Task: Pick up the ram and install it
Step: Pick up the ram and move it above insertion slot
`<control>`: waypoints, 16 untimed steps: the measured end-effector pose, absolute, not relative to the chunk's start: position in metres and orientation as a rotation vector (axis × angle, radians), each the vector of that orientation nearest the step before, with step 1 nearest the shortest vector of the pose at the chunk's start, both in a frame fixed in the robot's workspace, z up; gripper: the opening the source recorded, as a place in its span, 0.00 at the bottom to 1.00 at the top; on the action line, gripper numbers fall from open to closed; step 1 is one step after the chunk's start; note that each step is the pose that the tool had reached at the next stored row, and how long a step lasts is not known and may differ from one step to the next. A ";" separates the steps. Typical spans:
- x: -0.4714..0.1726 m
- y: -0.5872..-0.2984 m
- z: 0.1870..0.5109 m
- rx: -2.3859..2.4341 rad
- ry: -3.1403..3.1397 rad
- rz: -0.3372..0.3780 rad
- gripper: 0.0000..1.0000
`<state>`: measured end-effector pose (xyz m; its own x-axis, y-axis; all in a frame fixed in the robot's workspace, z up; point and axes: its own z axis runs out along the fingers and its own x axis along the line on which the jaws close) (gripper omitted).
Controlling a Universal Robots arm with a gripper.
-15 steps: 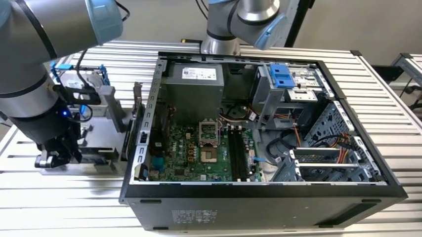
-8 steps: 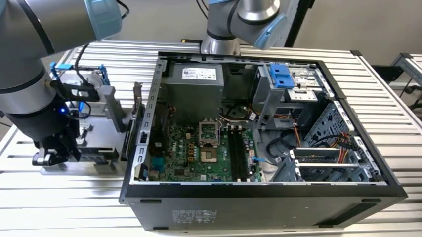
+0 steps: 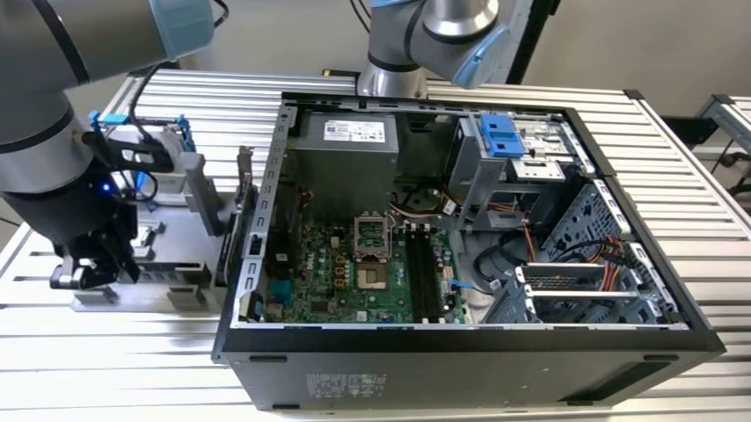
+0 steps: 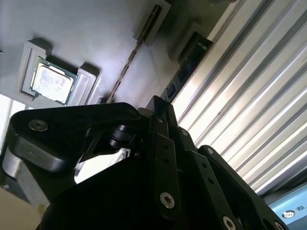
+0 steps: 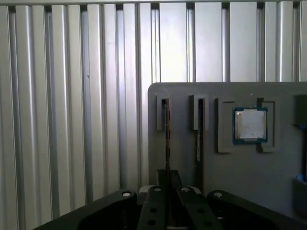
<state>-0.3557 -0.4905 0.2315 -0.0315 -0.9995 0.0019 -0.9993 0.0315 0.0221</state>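
The gripper (image 5: 168,173) hangs low over a grey holder plate (image 5: 240,175) at the exterior view's left, beside the open computer case (image 3: 470,356). The plate lies on the ribbed aluminium surface (image 5: 72,120). The ram (image 5: 166,129) hangs on its edge above a narrow slot of that plate, so it appears as a thin dark line in the first wrist view. In the first wrist view the two fingers (image 5: 162,181) are drawn close together on either side of the ram's near end, pinching it while it hangs above its slot. A second stick (image 5: 198,132) stands in the neighbouring slot, and a square silver processor chip (image 5: 250,124) lies in its own recess just beyond. Inside the case, the green motherboard (image 3: 340,272) shows its long black slots (image 3: 420,272) at the middle of the exterior view.
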 end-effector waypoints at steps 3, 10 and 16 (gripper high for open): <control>-0.356 -0.490 0.235 2.174 -2.244 -0.023 0.00; -0.356 -0.490 0.244 2.174 -2.244 -0.023 0.00; -0.356 -0.490 0.253 2.174 -2.244 -0.023 0.00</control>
